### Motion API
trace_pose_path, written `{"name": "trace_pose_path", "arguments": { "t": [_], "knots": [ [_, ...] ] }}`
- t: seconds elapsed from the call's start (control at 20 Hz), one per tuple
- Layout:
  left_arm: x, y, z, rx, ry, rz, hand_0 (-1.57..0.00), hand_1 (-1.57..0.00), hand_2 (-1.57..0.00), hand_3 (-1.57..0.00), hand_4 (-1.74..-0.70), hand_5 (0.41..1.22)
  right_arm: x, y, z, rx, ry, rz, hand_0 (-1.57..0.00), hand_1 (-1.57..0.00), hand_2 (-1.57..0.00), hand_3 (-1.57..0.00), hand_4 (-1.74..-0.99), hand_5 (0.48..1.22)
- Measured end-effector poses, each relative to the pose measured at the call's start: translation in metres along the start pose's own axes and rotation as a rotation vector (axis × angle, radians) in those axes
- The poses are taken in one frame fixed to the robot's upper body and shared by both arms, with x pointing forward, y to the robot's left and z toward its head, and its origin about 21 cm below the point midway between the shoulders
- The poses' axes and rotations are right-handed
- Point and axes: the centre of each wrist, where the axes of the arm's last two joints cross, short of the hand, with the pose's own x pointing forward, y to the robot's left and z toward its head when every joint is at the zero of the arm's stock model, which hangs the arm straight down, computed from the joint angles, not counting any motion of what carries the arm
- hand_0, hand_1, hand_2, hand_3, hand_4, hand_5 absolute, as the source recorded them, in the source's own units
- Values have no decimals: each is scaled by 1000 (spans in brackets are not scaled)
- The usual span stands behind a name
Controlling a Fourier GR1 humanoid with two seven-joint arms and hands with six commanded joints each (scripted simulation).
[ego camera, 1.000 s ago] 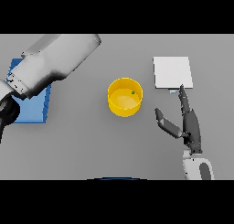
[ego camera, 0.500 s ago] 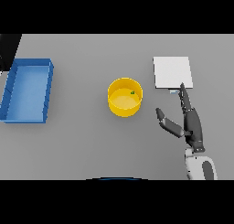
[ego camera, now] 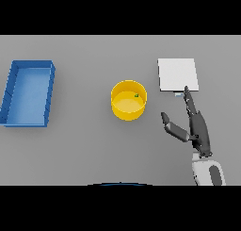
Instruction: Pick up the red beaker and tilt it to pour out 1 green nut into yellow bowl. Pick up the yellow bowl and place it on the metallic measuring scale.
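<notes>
Bowl-lifting looks next; yellow bowl (ego camera: 128, 101) sits mid-table holding a green nut (ego camera: 136, 95), likely light, stiff, smooth, so grasp its wall; right hand (ego camera: 195, 126) open, empty, beside the scale (ego camera: 177, 75).

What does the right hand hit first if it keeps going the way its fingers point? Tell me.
Probably the metallic measuring scale. The right hand is open, fingers straight, pointing up the view and slightly left; the fingertips show at the scale's near edge. Whether they pass above it is unclear. The yellow bowl lies well left of that line.
</notes>
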Motion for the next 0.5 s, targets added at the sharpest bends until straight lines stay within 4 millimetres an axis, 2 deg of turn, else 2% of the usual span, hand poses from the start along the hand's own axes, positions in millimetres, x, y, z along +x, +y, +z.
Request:
{"name": "trace_pose_path", "arguments": {
  "t": [0.25, 0.5],
  "knots": [
    [-46, -38, 48, -11, 124, 88, -1571, -1571, -1571, -1449, -1741, 1221, 0, 3, 2, 18, 2, 10, 1, 1, 1, 1, -1215, 664],
    [-72, -61, 72, -23, 224, 133, -1571, -1571, -1571, -1509, -1741, 1221, 0, 5, 3, 12, -5, 14, 1, 1, 1, 1, -1217, 666]
  ]
}}
